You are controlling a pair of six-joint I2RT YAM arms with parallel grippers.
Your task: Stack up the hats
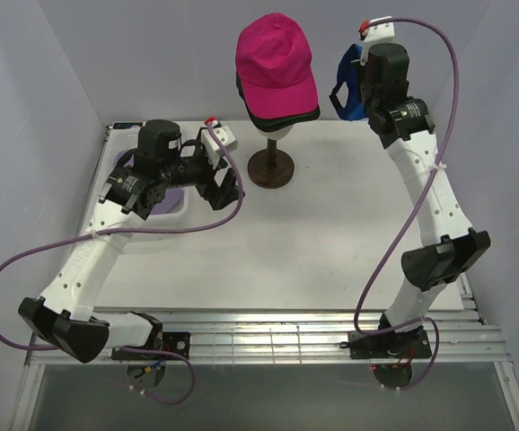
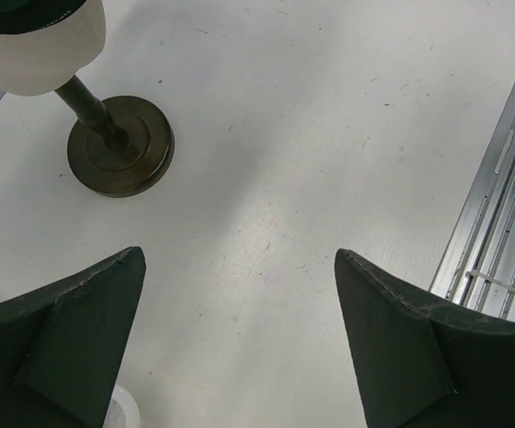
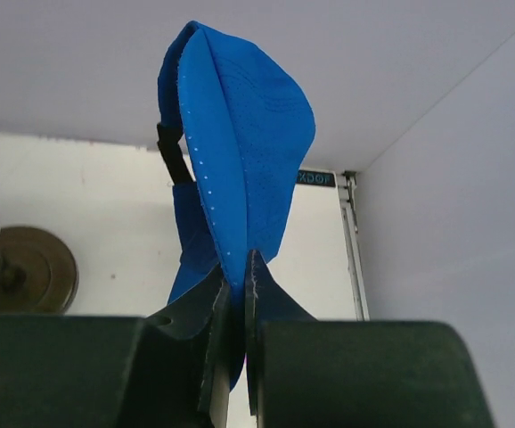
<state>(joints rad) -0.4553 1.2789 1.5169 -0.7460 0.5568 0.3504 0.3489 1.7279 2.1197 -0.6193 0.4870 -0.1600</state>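
Observation:
A magenta hat point(image 1: 276, 65) tops the cream mannequin head point(image 1: 277, 133), with dark hat brims point(image 1: 288, 117) stacked under it. To its right a bright blue hat point(image 1: 346, 88) hangs in the air, folded, and my right gripper point(image 3: 242, 267) is shut on its fabric point(image 3: 240, 143). My left gripper point(image 1: 226, 189) hovers high over the table, left of the brown stand point(image 1: 271, 168). In the left wrist view its fingers point(image 2: 70, 339) stand wide open around bare table, gripper point(image 2: 240, 254) empty. A lavender patch point(image 1: 165, 199) shows under the left arm, mostly hidden.
A white basket point(image 1: 184, 213) lies at the table's left under the left arm. The stand's round base point(image 2: 119, 145) is to the right of the left fingers, the mannequin head point(image 2: 39, 53) above it. Walls close in behind and at both sides; a metal rail point(image 1: 286, 325) runs along the near edge.

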